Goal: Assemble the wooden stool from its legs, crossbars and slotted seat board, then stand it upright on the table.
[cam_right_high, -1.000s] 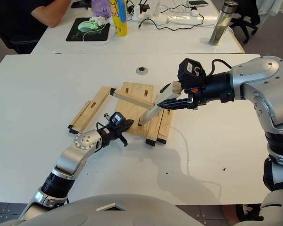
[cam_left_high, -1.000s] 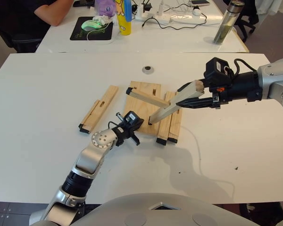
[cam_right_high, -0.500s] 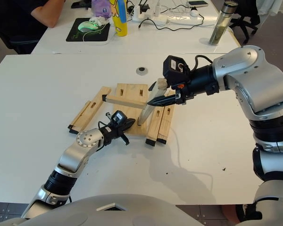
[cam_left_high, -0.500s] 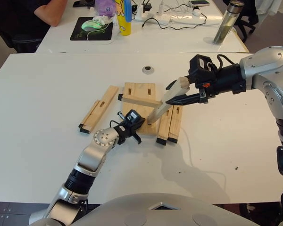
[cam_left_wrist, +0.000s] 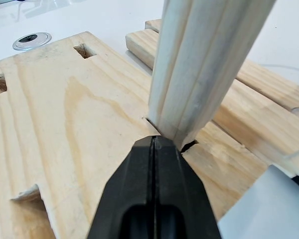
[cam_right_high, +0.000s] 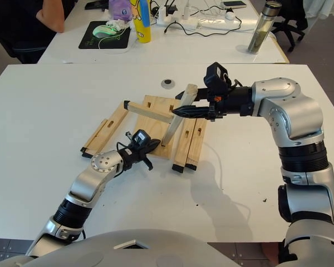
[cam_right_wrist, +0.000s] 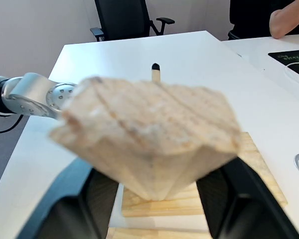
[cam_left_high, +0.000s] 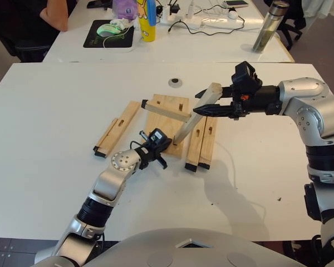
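The table [cam_left_high: 55, 139] is plain white, and the seat board [cam_left_high: 163, 129] on it is honey-pale plywood with long wavy brown grain, while the leg [cam_left_high: 185, 131] and crossbar [cam_left_high: 167, 111] above it are creamier wood with fine straight grain. The slotted bars [cam_left_high: 116, 129] at the board's nine o'clock and the slotted pair [cam_left_high: 203, 144] at its three o'clock are the same light wood with black ends. The left gripper [cam_left_wrist: 154, 143] and right gripper [cam_left_high: 200, 110] are black. At twelve o'clock sit a silver grommet with a dark centre, a black mat [cam_left_high: 92, 39], a pale green mouse [cam_left_high: 107, 29] and a yellow bottle [cam_left_high: 148, 30].
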{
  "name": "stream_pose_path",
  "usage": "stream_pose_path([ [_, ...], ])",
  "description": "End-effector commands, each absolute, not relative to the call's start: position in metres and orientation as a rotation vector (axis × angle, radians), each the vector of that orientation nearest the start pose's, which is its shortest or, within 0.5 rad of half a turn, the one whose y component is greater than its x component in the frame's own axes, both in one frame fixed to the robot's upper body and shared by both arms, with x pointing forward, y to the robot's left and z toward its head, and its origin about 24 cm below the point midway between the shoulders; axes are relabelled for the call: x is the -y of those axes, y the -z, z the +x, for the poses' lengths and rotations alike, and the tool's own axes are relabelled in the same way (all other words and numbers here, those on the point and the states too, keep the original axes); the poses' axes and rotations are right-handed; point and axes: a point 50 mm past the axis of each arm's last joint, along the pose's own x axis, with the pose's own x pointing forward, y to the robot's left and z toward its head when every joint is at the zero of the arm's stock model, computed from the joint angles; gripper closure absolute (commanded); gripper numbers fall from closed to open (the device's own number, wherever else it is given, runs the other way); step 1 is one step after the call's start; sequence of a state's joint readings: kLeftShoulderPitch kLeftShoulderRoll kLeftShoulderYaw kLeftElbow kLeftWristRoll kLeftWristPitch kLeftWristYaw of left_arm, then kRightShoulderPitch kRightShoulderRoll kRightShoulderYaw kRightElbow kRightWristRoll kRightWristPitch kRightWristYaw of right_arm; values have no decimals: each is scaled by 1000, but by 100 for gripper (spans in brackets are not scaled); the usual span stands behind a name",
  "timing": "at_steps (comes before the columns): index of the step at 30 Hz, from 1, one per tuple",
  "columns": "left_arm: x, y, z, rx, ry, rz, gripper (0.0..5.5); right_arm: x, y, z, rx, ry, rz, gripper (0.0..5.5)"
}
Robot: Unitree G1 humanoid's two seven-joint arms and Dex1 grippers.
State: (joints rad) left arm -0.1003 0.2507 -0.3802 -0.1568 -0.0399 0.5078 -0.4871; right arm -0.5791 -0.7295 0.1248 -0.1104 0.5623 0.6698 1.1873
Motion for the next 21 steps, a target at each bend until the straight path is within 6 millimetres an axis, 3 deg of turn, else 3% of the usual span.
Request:
stream_pose_path([
  [1,-94,-13,227,-512,846,223,550,155,-145,264,-387,-1421,-158,345],
  [10,-93,-14,226,-518,861,224,550,159,-135,281,-366,-1277,-103,345],
  [14,-93,-14,226,-518,860,225,550,153,-131,266,-379,-1392,-51,345],
  [18,-94,-14,227,-519,864,228,550,159,-117,271,-406,-1301,-47,345],
  [21,-96,-15,227,-521,860,229,550,157,-115,255,-423,-1393,-9,345],
])
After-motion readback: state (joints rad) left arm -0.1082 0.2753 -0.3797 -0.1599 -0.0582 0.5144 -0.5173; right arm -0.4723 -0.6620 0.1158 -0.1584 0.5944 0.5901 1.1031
